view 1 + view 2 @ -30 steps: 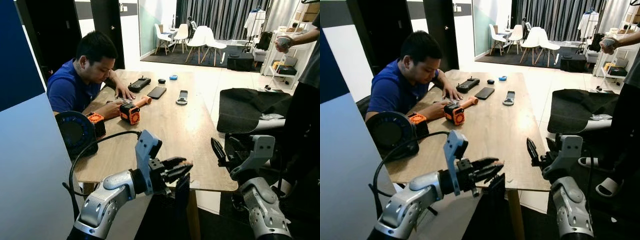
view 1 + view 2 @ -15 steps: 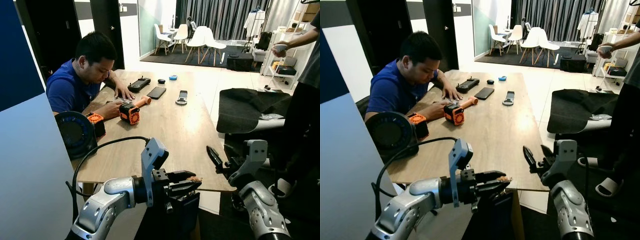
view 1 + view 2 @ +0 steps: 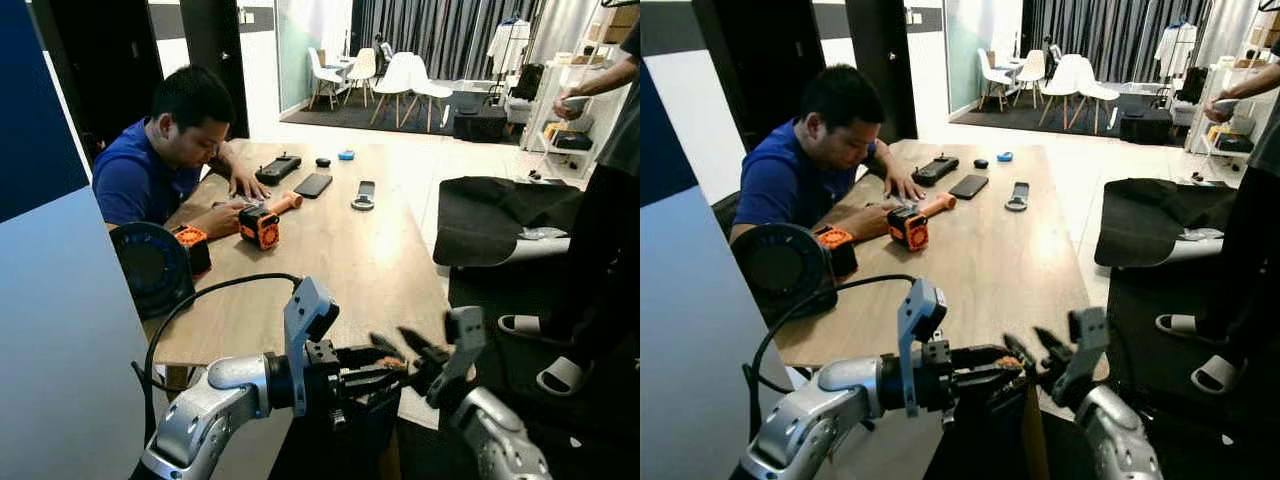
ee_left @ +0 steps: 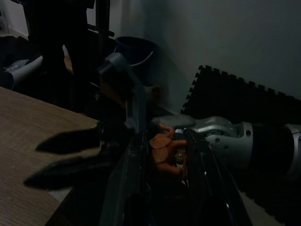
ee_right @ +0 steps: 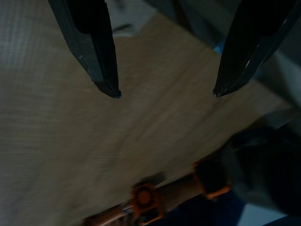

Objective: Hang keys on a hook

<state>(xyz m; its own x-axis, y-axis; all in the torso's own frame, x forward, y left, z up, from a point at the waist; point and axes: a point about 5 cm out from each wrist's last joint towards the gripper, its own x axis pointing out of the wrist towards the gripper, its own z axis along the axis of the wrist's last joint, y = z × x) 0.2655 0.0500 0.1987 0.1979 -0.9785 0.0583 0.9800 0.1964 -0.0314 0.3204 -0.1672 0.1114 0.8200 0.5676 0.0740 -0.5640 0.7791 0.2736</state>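
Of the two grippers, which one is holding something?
The left gripper: its fingers are closed on a small orange keychain charm. The right gripper is open and empty.

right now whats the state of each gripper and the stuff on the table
left gripper: shut on a small orange keychain, off the table's near edge
right gripper: open, empty, close to the left gripper
phone: lying flat, screen dark
black controller: lying flat on the table's far end
orange and black tool: resting on the table by the person's hand
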